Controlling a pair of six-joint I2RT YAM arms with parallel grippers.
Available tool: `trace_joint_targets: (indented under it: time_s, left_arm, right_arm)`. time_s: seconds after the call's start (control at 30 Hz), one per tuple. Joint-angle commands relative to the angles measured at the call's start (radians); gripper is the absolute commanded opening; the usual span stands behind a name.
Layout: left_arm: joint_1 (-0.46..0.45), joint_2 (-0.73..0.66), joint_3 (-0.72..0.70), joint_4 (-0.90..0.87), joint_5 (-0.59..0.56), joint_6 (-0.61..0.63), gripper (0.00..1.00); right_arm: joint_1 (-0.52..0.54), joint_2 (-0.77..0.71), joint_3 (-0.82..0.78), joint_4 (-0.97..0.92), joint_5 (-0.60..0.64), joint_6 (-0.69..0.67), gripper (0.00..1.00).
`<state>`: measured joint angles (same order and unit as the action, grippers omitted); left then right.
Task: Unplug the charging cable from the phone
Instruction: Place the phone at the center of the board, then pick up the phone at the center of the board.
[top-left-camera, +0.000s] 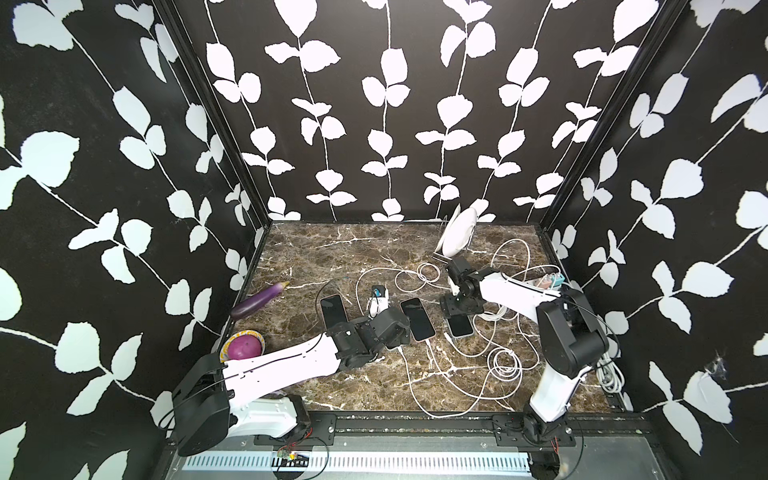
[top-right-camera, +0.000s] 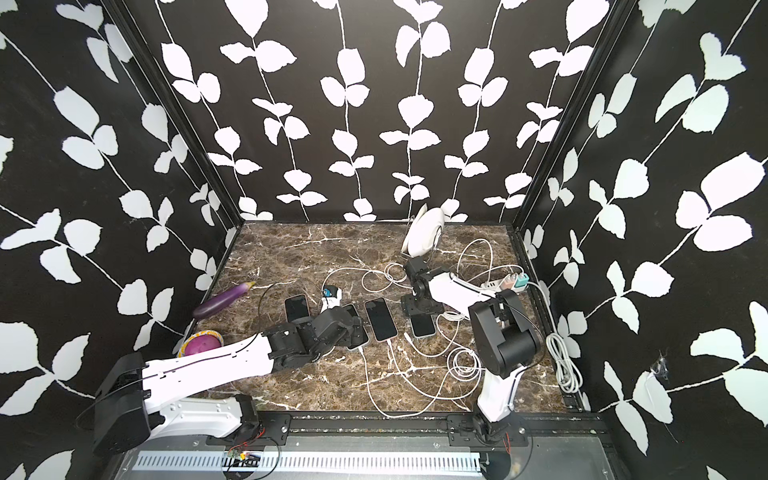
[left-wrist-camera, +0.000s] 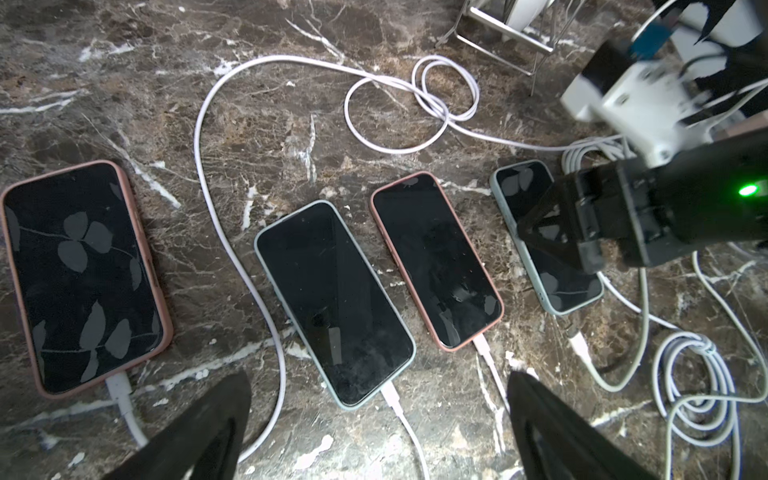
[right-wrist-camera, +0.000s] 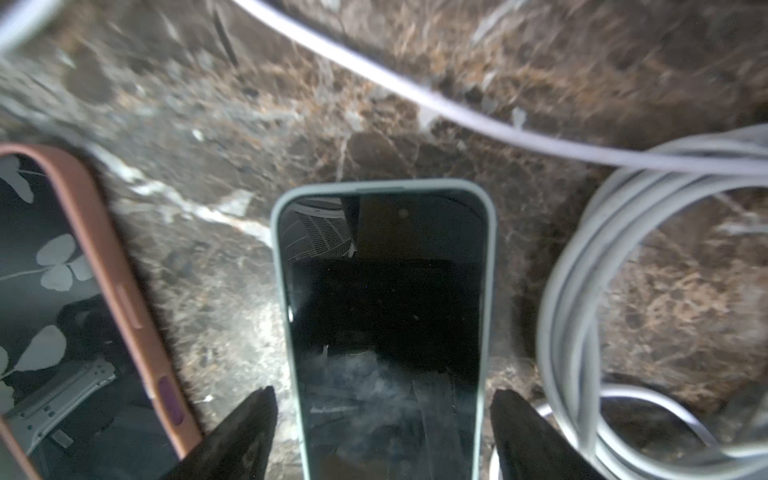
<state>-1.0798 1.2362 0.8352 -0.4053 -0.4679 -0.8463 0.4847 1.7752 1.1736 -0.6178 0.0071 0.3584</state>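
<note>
Four phones lie in a row on the brown marbled counter, each screen dark and facing up. The left gripper hovers over the near end of the second phone, a pale green-cased one, its two black fingers spread wide apart with nothing between them. A white charging cable is plugged into that phone's near end. The pink-cased phone beside it also has a cable attached. The right gripper is low over the rightmost green-cased phone, its fingers open on either side of the phone's edges; the wrist view does not show contact. That phone's cable plug lies just apart from its near end. Loose white cable coils lie on the counter close to the right arm.
</note>
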Motion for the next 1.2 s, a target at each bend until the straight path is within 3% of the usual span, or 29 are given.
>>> trace_joint_targets:
  time_s: [0.0, 0.2, 0.53, 0.7, 1.17]
  left_arm:
    - [0.004, 0.006, 0.023, -0.037, 0.014, -0.009, 0.98]
    - [0.014, -0.010, 0.007, -0.072, -0.028, -0.027, 0.98]
    - [0.024, -0.106, -0.140, -0.026, -0.019, -0.107, 0.98]
    - [0.024, -0.158, -0.160, -0.065, -0.042, -0.109, 0.98]
    - [0.026, -0.173, -0.161, -0.090, -0.080, -0.100, 0.98]
  right_arm:
    - [0.006, -0.056, 0.022, -0.035, 0.006, 0.002, 0.87]
    - [0.099, -0.106, 0.089, -0.071, 0.056, 0.014, 0.89]
    - [0.260, 0.090, 0.254, -0.057, 0.080, 0.095, 0.96]
    - [0.278, 0.176, 0.305, -0.074, 0.095, 0.099, 0.97]
    - [0.302, 0.229, 0.270, -0.058, 0.062, 0.093, 0.99]
